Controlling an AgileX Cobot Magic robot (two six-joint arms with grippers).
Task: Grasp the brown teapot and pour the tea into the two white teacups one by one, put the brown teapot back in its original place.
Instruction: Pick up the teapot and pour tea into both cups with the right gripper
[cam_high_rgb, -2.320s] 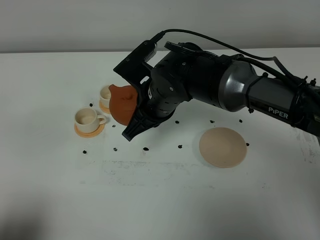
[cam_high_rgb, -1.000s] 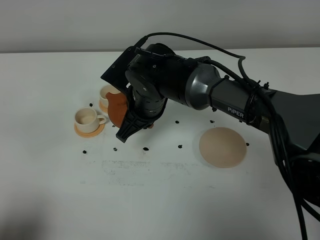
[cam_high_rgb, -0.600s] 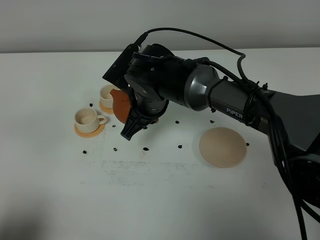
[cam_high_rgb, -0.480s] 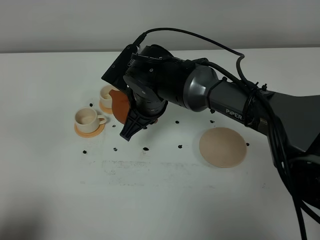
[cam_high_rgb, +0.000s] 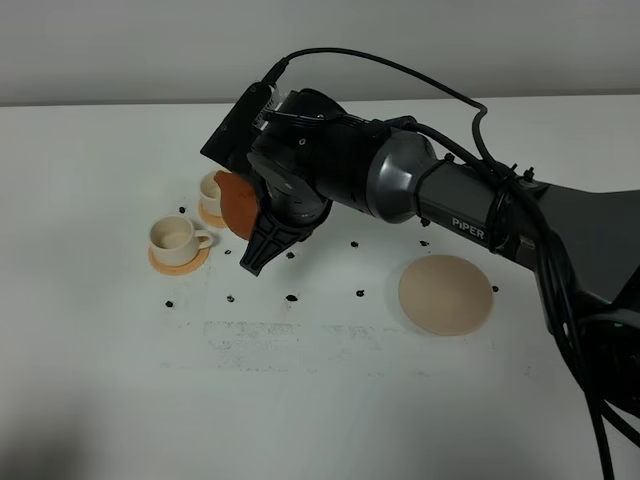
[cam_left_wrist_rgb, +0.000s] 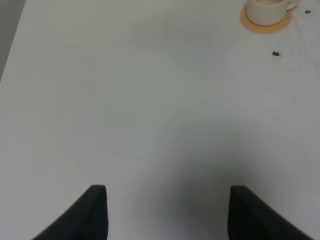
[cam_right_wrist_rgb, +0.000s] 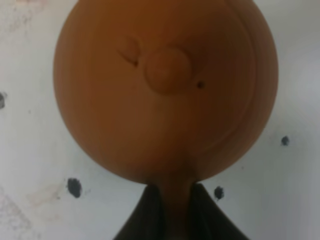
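While the right gripper (cam_right_wrist_rgb: 175, 207) is clamped on the loop handle of the brown teapot (cam_high_rgb: 236, 200), the pot looks lifted off the table (cam_high_rgb: 320, 400) at the far left of the work area. It's right against the far teacup (cam_high_rgb: 211, 187) and partly hides it from the high camera. Wrist view looks straight onto the lid and knob, with the handle pinched between both fingers and no slack showing.

The near teacup (cam_high_rgb: 172, 235) sits on its orange coaster (cam_high_rgb: 181, 262), just near-left of the pot and clear of it. No stream visible. Can't tell if either cup has tea in it; the near cup's inside just reads pale.

My read: pouring step, either working the far cup or lining up between the two. The beige disc (cam_high_rgb: 445, 294) sits bare, well off to the right, so the put-back isn't done. The left gripper (cam_left_wrist_rgb: 170, 215) hovers over bare table, fingers apart, holding nothing.

Next move needs:
- spout lined up over a cup mouth
- slow tilt
- pot body off the cup rim, since those cups look light and would probably shove easily

After that, level out, carry right and set down centred on the disc.
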